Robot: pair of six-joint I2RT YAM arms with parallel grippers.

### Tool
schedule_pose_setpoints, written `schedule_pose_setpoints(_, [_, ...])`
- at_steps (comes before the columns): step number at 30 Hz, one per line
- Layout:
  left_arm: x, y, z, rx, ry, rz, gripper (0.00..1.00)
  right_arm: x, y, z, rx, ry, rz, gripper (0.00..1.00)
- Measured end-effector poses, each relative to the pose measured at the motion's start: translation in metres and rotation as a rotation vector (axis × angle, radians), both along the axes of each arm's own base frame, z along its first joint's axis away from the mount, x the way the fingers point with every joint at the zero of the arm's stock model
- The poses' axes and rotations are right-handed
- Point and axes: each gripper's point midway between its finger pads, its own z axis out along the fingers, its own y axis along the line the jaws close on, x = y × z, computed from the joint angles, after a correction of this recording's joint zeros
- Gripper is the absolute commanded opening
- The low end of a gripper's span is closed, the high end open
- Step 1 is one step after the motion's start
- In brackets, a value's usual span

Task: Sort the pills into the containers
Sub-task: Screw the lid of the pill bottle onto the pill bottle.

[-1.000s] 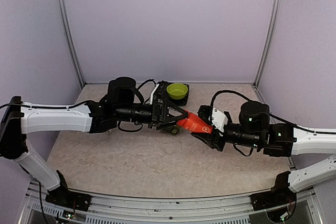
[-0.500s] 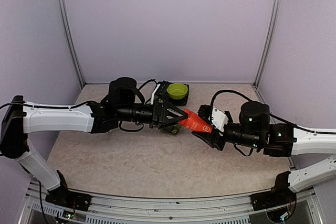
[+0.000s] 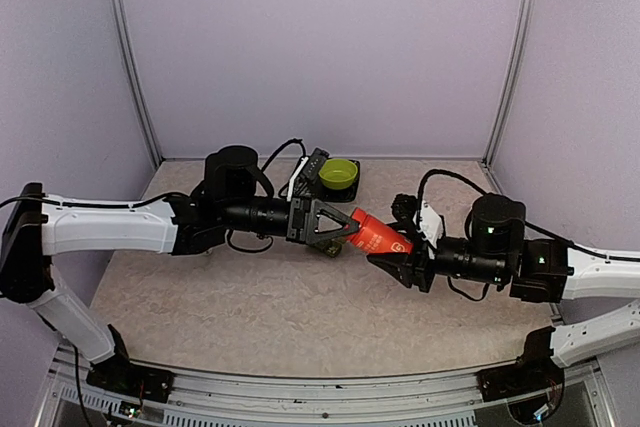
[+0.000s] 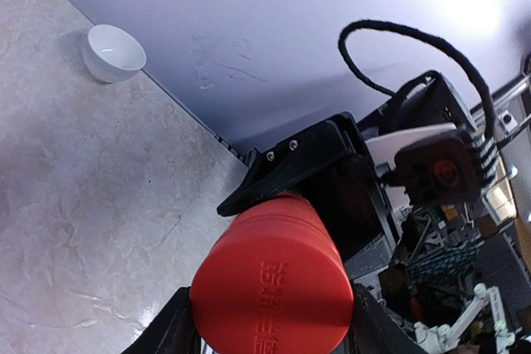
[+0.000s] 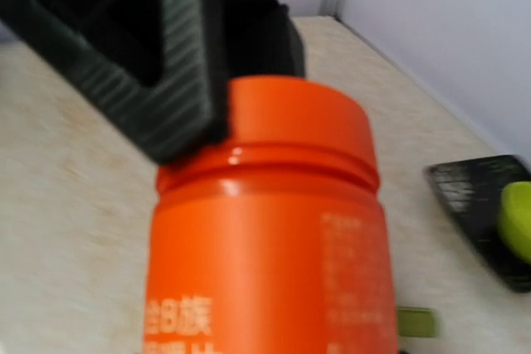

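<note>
Beige table (image 3: 250, 297) carries 1 black tray (image 5: 469, 196) (far edge).

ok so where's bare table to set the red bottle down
Bare table between the left arm and the near edge. Crowded mid-table: left gripper and right gripper shut on the red bottle, green bowl on black tray behind.

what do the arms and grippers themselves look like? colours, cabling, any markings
The left arm and right arm have white link shells with black joint housings. The left gripper and right gripper are black. The left's finger frames are open triangles, and its fingers are ribbed plastic. Black cables loop loose near each wrist. No markings are legible on the arms.
</note>
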Motion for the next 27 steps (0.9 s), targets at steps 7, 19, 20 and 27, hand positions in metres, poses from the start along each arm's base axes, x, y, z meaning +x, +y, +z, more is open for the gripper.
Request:
schedule_pose_setpoints(7, [-0.027, 0.009, 0.024, -0.004, -0.274, -0.104, 0.40, -0.028, 0.011, 0.020, 0.175, 0.193, 0.134, 0.15])
schedule_pose_setpoints(19, [-0.062, 0.025, 0.030, -0.014, -0.588, -0.293, 0.55, -0.068, 0.027, 0.027, 0.300, 0.490, 0.348, 0.16])
schedule_pose_setpoints(20, [-0.064, 0.026, 0.031, -0.017, -0.608, -0.298, 0.59, -0.071, 0.027, 0.027, 0.309, 0.502, 0.362, 0.16])
schedule_pose_setpoints(27, [-0.085, 0.040, 0.051, -0.092, -0.716, -0.290, 0.99, -0.092, 0.028, 0.028, 0.296, 0.525, 0.477, 0.17])
